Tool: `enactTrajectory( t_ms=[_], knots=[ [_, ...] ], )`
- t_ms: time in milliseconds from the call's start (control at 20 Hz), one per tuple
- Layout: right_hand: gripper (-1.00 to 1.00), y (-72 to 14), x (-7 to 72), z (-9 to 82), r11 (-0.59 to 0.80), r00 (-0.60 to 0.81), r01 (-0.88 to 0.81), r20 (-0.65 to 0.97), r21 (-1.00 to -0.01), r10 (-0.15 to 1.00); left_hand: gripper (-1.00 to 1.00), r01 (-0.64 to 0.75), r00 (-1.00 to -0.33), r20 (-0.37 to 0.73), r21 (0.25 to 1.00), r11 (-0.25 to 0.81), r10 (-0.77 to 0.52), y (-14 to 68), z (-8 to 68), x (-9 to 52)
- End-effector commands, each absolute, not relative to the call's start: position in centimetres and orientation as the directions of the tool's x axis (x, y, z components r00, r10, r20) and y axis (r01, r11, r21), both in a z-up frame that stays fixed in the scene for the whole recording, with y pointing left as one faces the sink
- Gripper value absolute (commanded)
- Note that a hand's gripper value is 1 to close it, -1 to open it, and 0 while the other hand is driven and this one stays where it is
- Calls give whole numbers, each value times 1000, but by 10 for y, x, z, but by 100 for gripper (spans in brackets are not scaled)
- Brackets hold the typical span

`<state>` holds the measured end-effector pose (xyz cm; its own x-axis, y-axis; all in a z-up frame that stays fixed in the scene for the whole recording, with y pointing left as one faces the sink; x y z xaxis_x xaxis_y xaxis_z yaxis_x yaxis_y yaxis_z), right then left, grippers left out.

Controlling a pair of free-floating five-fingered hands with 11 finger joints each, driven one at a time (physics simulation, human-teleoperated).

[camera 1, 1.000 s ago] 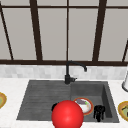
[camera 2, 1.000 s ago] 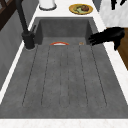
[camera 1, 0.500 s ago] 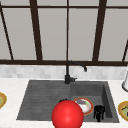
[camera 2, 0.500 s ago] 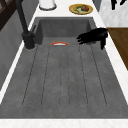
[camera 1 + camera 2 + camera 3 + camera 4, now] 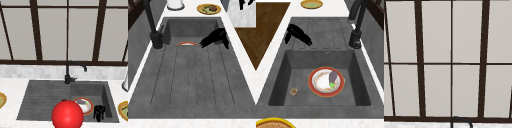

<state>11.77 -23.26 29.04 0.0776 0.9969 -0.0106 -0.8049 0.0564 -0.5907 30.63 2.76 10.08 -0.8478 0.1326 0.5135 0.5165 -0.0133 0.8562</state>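
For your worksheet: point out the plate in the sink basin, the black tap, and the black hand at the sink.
plate (image 5: 321, 84): right side view, its white middle.
tap (image 5: 355, 40): right side view, its base column.
hand (image 5: 214, 37): left side view, its palm.

The plate (image 5: 326, 81) lies flat on the floor of the sink basin, round, with a red rim and a white middle. A dark purple eggplant (image 5: 333, 76) with a green stem rests on its right part.
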Motion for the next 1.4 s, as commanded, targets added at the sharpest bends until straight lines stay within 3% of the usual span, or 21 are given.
enactTrajectory(
  t_ms=[0,350,650,1350],
  knots=[
    [0,-233,118,290,56,78,-805,-11,-591,997,-100,485,-855,491,871,-76,167,13,82,318],
    [0,-233,118,290,56,78,-805,-11,-591,997,-100,572,-802,582,813,-104,134,-1,138,319],
    [0,-233,118,290,56,78,-805,-11,-591,997,-100,573,-799,583,813,-106,147,-17,178,327],
    [0,-233,118,290,56,78,-805,-11,-591,997,-100,544,-826,555,831,-117,97,-78,179,375]
  ],
)
